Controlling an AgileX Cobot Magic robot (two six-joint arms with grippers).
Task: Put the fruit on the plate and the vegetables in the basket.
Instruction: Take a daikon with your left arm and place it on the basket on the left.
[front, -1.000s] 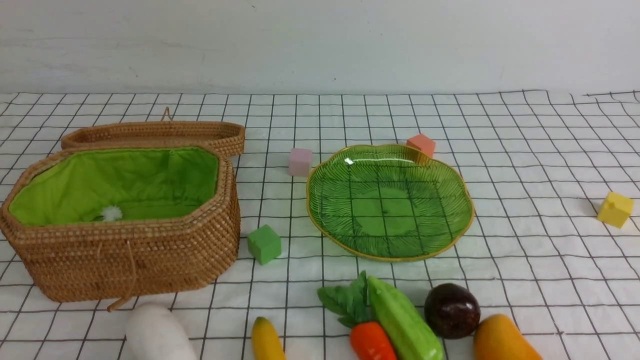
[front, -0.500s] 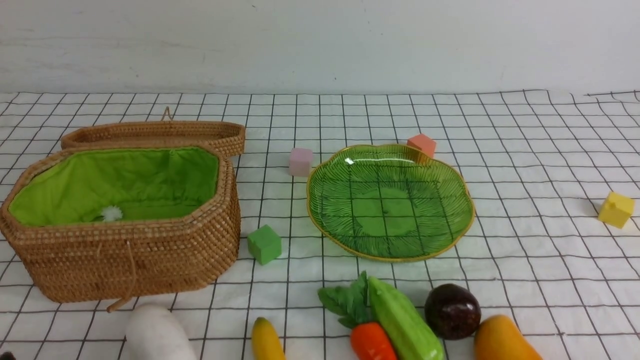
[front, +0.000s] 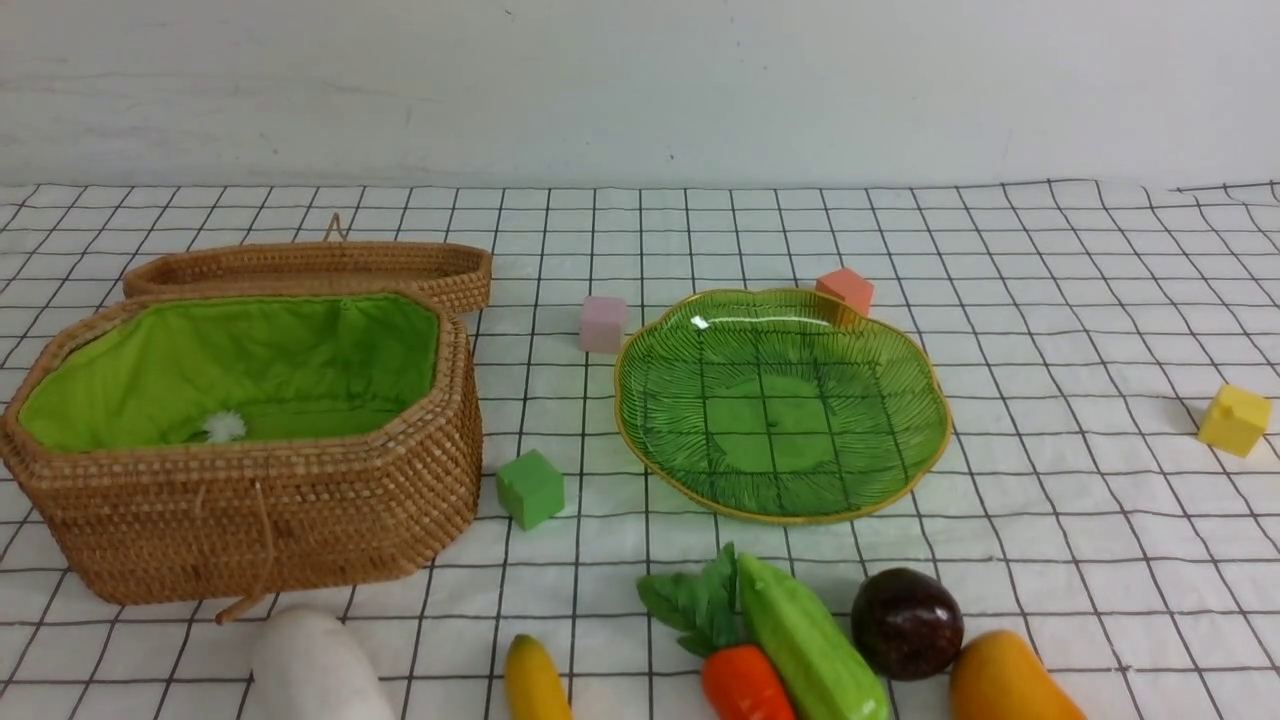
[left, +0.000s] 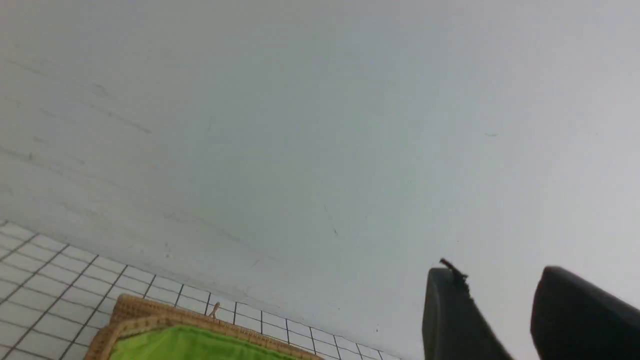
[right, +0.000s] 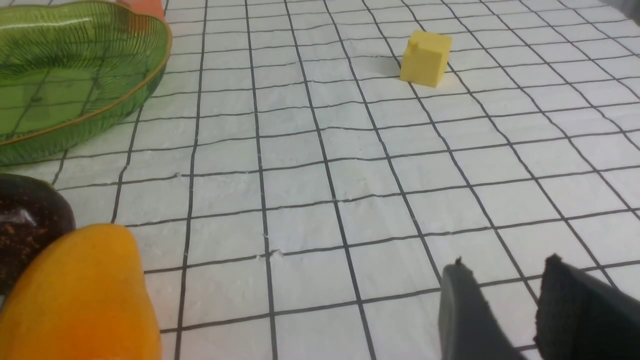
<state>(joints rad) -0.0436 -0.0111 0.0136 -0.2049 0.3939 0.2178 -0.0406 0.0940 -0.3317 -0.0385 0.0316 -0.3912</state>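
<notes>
In the front view the open woven basket (front: 260, 520) stands at the left and the empty green plate (front: 780, 410) in the middle. Along the near edge lie the white radish (front: 315, 665), banana (front: 533, 680), carrot (front: 742, 685), light-green gourd (front: 810, 640), purple ball (front: 905, 622) and mango (front: 1005, 680). Neither gripper shows there. My left gripper (left: 500, 272) is open and empty, raised toward the wall above the basket (left: 150, 315). My right gripper (right: 505, 265) is open and empty over the cloth, beside the mango (right: 85, 295) and the plate (right: 75, 65).
The basket's lid (front: 310, 265) lies open behind it. Foam cubes sit around the plate: green (front: 530, 488), pink (front: 602, 323), orange (front: 845, 290), and a yellow one (front: 1233, 420) at the far right. A white wall closes the back of the checked cloth.
</notes>
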